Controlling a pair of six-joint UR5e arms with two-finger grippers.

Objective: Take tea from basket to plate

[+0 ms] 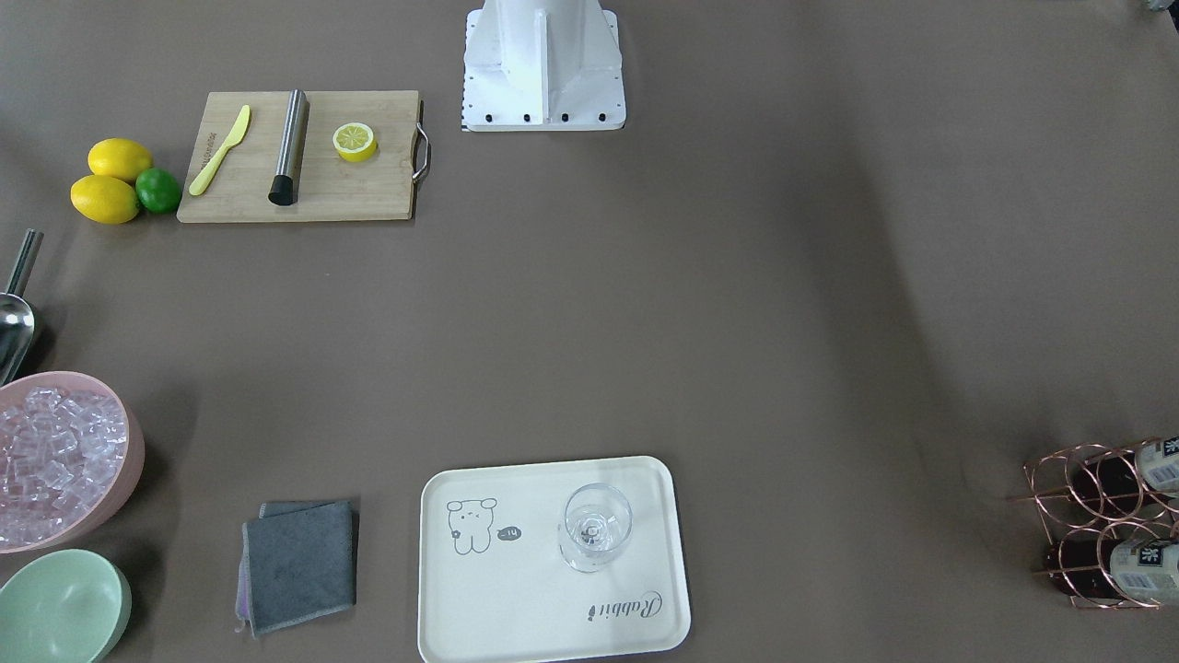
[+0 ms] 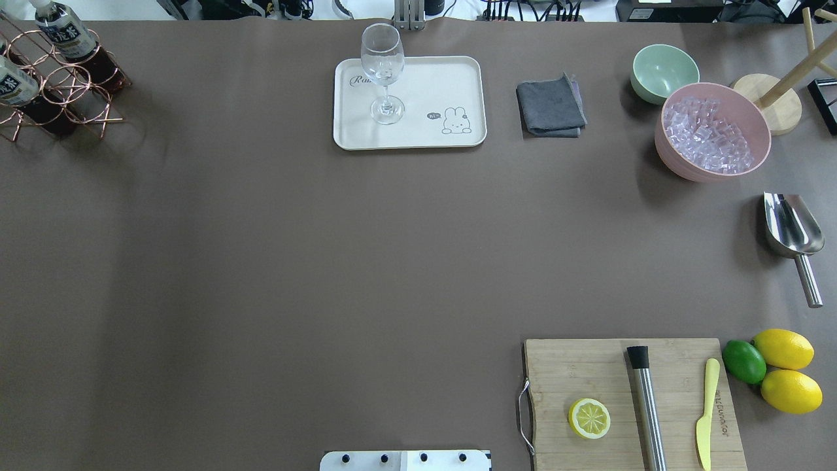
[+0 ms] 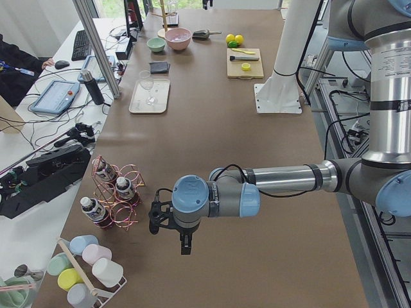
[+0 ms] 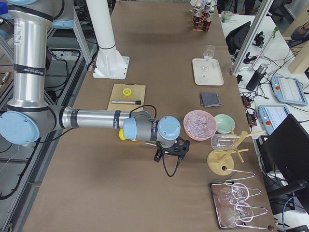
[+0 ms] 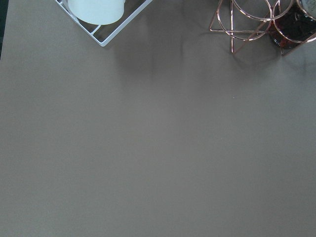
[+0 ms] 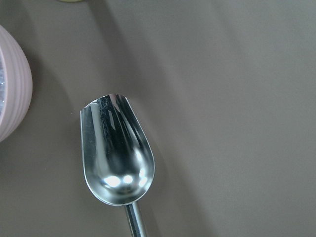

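The copper wire basket (image 2: 65,98) stands at the table's far left corner. It also shows in the front view (image 1: 1068,488), the left side view (image 3: 131,192) and the left wrist view (image 5: 237,24). Tea bottles (image 2: 62,29) (image 1: 1142,566) (image 3: 125,189) sit in its rings; three show in the left side view. The cream plate (image 2: 425,85) (image 1: 516,599) (image 3: 138,102) (image 4: 210,75) lies at the far middle and holds a wine glass (image 2: 382,72). My left gripper (image 3: 156,221) hovers beside the basket. My right gripper (image 4: 171,151) hovers near the pink bowl. I cannot tell whether either is open or shut.
A grey cloth (image 2: 550,108), a green bowl (image 2: 662,70), a pink bowl of ice (image 2: 713,134) and a metal scoop (image 2: 791,229) (image 6: 116,153) lie at the right. A cutting board (image 2: 588,373) holds a lemon half, a muddler and a knife. Whole lemons and a lime (image 2: 744,361) lie beside it.
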